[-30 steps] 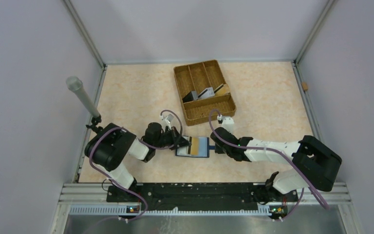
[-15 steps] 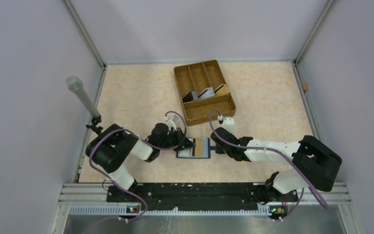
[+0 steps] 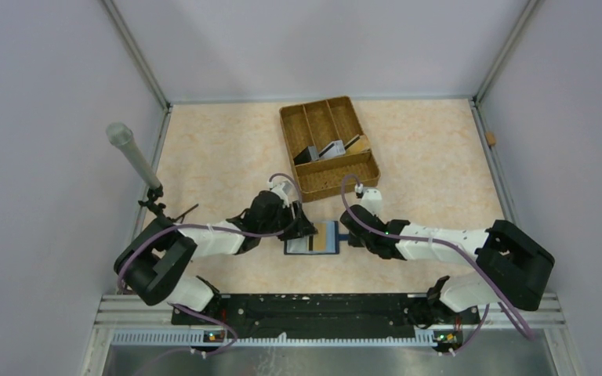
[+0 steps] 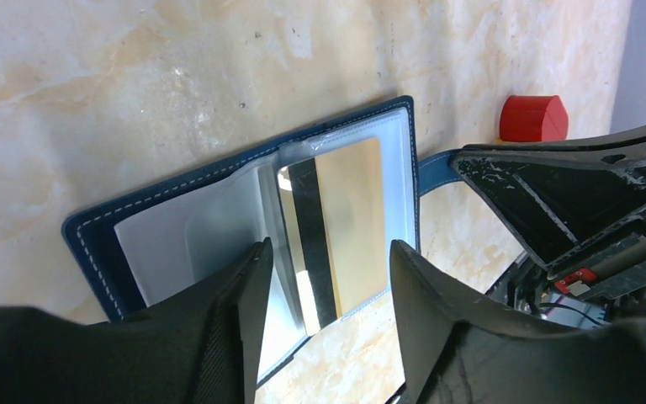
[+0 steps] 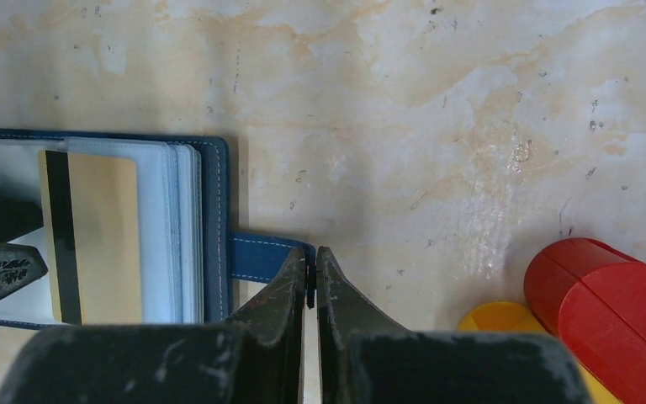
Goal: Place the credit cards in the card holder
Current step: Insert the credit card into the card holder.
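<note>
My right pincer (image 5: 311,263) is clenched on the snap tab (image 5: 265,257) of the card holder (image 5: 214,202), evidently anchoring it on the worktop (image 5: 429,126). My left pincer (image 4: 328,252) hangs released over the gold card (image 4: 349,227) lodged inside the holder. Beyond the holder, more credit cards (image 3: 331,149) wait in the woven tray (image 3: 337,187).

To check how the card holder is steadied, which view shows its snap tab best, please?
Right wrist: the snap tab is close up, its end at the shut right tool. Left wrist shows only a sliver; the top view barely resolves it.
</note>
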Robot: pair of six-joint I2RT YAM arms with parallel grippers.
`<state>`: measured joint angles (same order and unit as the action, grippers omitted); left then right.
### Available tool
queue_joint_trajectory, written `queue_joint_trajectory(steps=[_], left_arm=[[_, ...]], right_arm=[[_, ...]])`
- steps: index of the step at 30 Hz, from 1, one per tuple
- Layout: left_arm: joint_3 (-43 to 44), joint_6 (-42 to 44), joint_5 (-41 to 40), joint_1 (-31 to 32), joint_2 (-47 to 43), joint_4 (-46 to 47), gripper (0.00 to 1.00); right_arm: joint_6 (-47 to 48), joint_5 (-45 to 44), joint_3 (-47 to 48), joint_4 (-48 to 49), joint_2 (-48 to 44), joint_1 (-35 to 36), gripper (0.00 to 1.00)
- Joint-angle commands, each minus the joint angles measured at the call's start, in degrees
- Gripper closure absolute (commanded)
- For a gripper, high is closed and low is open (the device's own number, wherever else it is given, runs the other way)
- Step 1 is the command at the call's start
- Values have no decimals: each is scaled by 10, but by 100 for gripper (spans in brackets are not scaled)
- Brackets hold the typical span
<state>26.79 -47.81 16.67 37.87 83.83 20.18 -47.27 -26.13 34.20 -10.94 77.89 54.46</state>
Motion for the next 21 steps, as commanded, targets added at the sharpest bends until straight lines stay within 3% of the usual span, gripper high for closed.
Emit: queue_joint_trajectory(steps=[1, 12, 21], left_arm=[[15, 33, -51, 11, -23, -106, 41], [22, -4, -17, 46, 9, -68, 45], [67, -4, -34, 74, 24, -65, 47]], right_arm=[[-4, -23, 16, -14, -11, -4, 100], [-3, -22, 15, -12, -10, -4, 100], [-4, -22, 13, -12, -12, -3, 100]])
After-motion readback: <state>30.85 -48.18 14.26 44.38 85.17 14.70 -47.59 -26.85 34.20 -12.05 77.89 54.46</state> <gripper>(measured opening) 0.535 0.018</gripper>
